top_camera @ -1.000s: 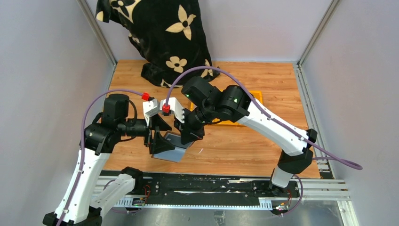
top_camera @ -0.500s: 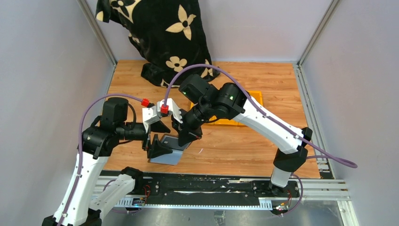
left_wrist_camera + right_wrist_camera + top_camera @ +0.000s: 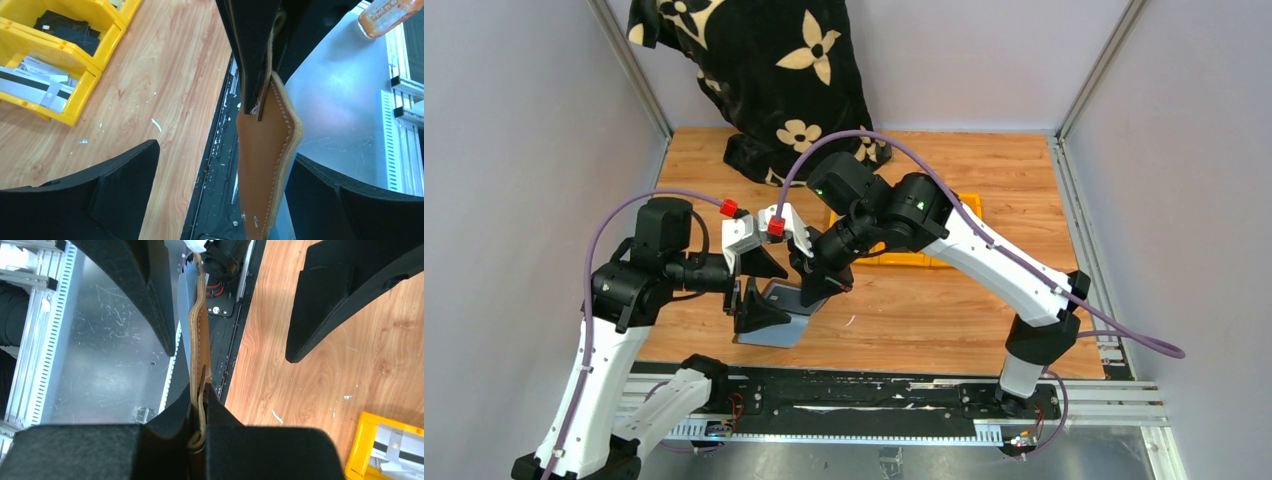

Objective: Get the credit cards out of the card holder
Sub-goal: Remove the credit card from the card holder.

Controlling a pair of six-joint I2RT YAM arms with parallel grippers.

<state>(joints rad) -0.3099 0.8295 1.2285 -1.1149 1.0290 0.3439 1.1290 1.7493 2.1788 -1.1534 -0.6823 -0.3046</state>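
Note:
The card holder is brown stitched leather and hangs edge-on above the table's front edge. My right gripper is shut on its upper end, with the leather strip pinched between the pads. My left gripper is open, one finger on each side of the holder's lower end; the right-hand finger stands close beside it. From above, the holder shows a silvery-grey face between both grippers. Whether credit cards sit inside it is hidden.
A yellow bin on the wooden table holds several white cards with dark stripes and dark items. It appears behind the right arm from above. A black floral cloth lies at the back. Metal rails run along the front.
Both grippers and the card holder have hardly moved. The left gripper's fingers have spread a little wider. The right gripper stays shut on the holder.

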